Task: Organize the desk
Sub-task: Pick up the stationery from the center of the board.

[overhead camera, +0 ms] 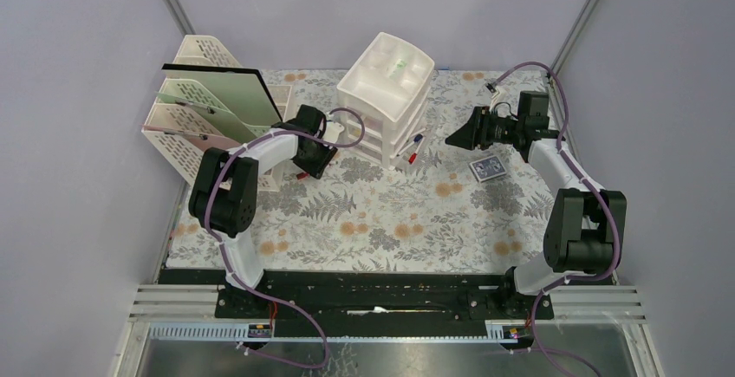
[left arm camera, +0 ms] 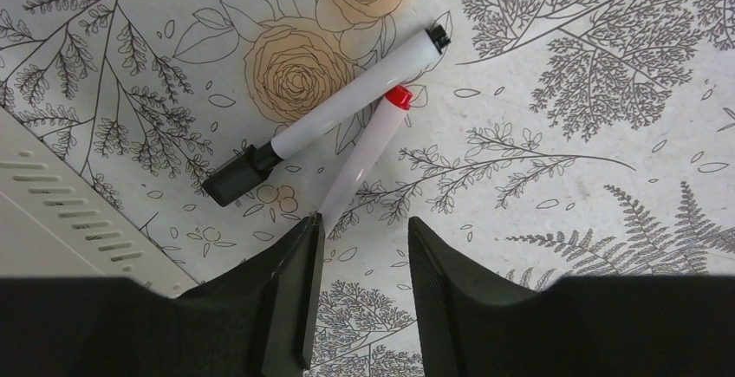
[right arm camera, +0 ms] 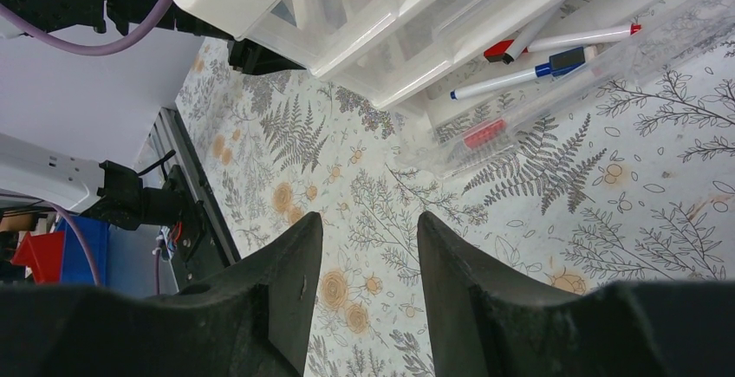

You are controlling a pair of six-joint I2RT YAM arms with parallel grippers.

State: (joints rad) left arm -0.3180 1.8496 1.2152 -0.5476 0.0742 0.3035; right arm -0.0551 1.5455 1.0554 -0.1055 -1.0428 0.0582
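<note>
Under the left hand (left arm camera: pixel 362 231) and the right hand (right arm camera: pixel 368 225), each spread apart and empty, the desk (left arm camera: pixel 572 65).

Robotics lab cell, staged as an office desk. Plain grey walls (overhead camera: pixel 78 134) enclose the desk (overhead camera: pixel 381 221). Metal rails (overhead camera: pixel 173 301) at its near edge carry the bolted left arm (overhead camera: pixel 230 195) and right arm (overhead camera: pixel 572 221). File rack (overhead camera: pixel 186 126) and drawer unit (overhead camera: pixel 386 82) stand at its far edge.

I'm seeing the red-capped marker (left arm camera: pixel 364 147) with its lower end hiding behind one finger (left arm camera: pixel 290 299) of the left gripper (left arm camera: pixel 360 230). The file rack (left arm camera: pixel 52 212) is running off the wrist view's left edge, and overhead I'm failing to read the small blue box (overhead camera: pixel 489 168).
</note>
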